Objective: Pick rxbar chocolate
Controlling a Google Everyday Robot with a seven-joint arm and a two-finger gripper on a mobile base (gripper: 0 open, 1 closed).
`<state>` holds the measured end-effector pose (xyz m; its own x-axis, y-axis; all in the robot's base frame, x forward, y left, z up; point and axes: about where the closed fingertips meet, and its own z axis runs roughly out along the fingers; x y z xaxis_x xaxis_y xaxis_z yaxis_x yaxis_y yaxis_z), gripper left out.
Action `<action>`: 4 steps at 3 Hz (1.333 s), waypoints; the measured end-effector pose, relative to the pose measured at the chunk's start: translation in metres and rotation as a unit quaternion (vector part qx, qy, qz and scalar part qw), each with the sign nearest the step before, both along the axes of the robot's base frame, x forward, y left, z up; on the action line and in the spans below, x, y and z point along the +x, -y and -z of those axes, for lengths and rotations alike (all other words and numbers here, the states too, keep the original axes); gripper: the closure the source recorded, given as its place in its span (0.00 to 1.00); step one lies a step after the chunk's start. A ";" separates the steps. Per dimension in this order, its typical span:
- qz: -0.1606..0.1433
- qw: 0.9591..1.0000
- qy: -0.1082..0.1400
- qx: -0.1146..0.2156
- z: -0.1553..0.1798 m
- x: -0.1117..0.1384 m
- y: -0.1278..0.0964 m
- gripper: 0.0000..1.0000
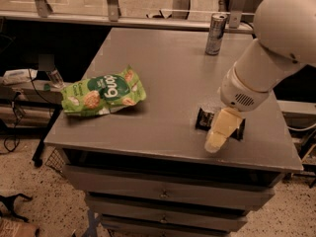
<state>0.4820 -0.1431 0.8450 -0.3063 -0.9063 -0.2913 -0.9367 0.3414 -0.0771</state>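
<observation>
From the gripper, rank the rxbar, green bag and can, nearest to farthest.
1. rxbar, right at the gripper, table's front right.
2. green bag, across the table at image left.
3. can, at the far edge.
</observation>
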 end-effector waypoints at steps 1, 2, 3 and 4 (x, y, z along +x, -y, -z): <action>0.009 1.000 0.004 0.003 0.011 0.012 0.004 0.00; 0.019 1.000 0.005 0.006 0.017 0.020 0.013 0.00; 0.032 0.999 0.005 0.007 0.023 0.028 0.025 0.01; 0.037 0.999 -0.001 0.008 0.031 0.032 0.031 0.17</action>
